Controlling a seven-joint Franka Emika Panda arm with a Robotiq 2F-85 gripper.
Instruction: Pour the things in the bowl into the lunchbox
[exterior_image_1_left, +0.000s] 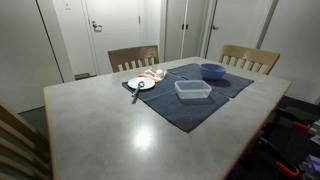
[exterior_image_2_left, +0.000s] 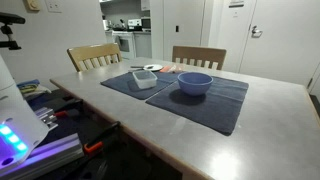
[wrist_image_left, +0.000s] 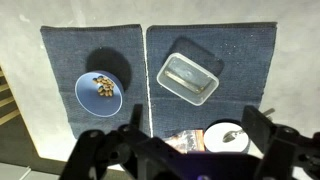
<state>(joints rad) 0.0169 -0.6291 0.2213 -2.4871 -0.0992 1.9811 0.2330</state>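
Seen in the wrist view, the end effector (wrist_image_left: 192, 130) hangs high over the tabletop (wrist_image_left: 20, 50), its jaws spread wide and nothing held between them. The blue-purple bowl (wrist_image_left: 100, 90), with a small heap of brownish pieces in its bottom, sits on a denim-blue mat (wrist_image_left: 70, 45), ahead of the jaws and off toward the left of that view. The clear lunchbox (wrist_image_left: 188, 78) lies empty on the neighbouring mat (wrist_image_left: 250, 50), almost straight ahead, its long axis slanting across the frame. The two are near each other but apart, with the seam between the mats running between them. A small white plate (wrist_image_left: 232, 138) lies close under the right-hand finger. The pour has not begun. By the look of it, the arm must first shift toward the bowl and come down on its rim.
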